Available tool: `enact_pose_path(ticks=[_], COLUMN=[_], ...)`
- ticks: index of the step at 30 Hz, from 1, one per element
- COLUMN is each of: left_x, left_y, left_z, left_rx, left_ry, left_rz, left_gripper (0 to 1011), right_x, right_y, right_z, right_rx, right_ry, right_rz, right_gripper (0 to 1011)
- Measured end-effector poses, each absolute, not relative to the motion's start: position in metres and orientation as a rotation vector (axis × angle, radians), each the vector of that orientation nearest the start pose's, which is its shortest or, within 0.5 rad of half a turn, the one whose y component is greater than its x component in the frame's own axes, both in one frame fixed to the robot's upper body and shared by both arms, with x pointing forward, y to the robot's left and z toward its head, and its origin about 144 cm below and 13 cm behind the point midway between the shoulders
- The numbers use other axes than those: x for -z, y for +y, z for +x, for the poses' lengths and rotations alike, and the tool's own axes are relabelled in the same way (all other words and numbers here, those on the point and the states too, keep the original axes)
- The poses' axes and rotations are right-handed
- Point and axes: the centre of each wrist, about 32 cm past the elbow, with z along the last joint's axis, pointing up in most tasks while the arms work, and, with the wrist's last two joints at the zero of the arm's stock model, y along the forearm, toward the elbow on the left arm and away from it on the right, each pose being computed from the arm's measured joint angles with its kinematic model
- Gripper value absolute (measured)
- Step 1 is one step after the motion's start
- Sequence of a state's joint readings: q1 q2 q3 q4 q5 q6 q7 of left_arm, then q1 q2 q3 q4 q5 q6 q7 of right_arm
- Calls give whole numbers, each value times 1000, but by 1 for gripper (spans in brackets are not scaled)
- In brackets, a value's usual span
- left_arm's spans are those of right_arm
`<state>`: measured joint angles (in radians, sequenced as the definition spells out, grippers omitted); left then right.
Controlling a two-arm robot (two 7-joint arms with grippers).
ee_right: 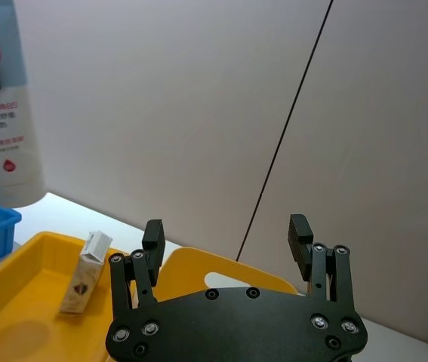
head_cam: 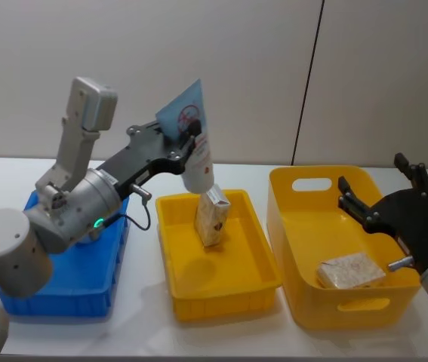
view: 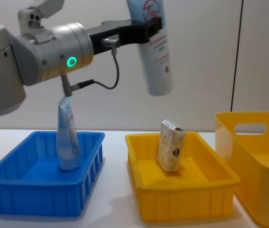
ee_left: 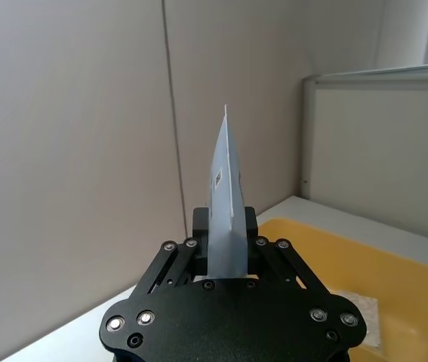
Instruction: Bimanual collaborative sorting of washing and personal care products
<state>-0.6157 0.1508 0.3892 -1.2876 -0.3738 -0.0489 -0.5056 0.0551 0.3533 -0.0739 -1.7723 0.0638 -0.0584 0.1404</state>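
Judged roughly half done. Already placed, as it seems: one squeeze tube (view: pixel 67 137) standing tilted in the blue bin (view: pixel 30 199) at 9 o'clock of the table, and one carton (head_cam: pixel 351 270) lying flat in the deep yellow bin (head_cam: pixel 312 302) at 3 o'clock.

Left to sort:
- a second tube (head_cam: pixel 195 147), clamped firmly at its upper half by the left gripper (head_cam: pixel 191 136) and hanging cap-down in the air, at 12 o'clock from the shallow yellow tray (head_cam: pixel 221 302);
- a second carton (head_cam: pixel 212 216), standing upright inside this tray.

Probably next: carrying the second tube toward 9 o'clock, over the blue bin, then moving the second carton toward 3 o'clock.

Right gripper (head_cam: pixel 371 172) hovering over the deep yellow bin, jaws spread wide, holding nothing.

Between the views:
- From the chest, the squeeze tube in the blue bin seen plainly; from the head, that spot covered by the left arm.
- From the head, the flat carton seen well; from the chest, hidden behind the bin wall.
- From the left wrist, the thin edge of the second tube pinched between the closed fingers.
- From the right wrist, its red print.
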Motion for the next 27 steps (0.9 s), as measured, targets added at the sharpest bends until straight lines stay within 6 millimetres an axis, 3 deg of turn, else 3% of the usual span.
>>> enact_pose_path(ticks=[13, 27], left_x=[-1289, -1292], left_y=[158, 155], left_z=[605, 607], left_rx=[-650, -623], left_ry=[-238, -247], left_rz=[-217, -219], left_gripper=[213, 213], right_x=[-1234, -1242], right_y=[-282, -268], right_z=[473, 494], right_rx=[1202, 1041], right_ry=[-424, -401], right_rz=[-8, 8], right_gripper=[1002, 1002])
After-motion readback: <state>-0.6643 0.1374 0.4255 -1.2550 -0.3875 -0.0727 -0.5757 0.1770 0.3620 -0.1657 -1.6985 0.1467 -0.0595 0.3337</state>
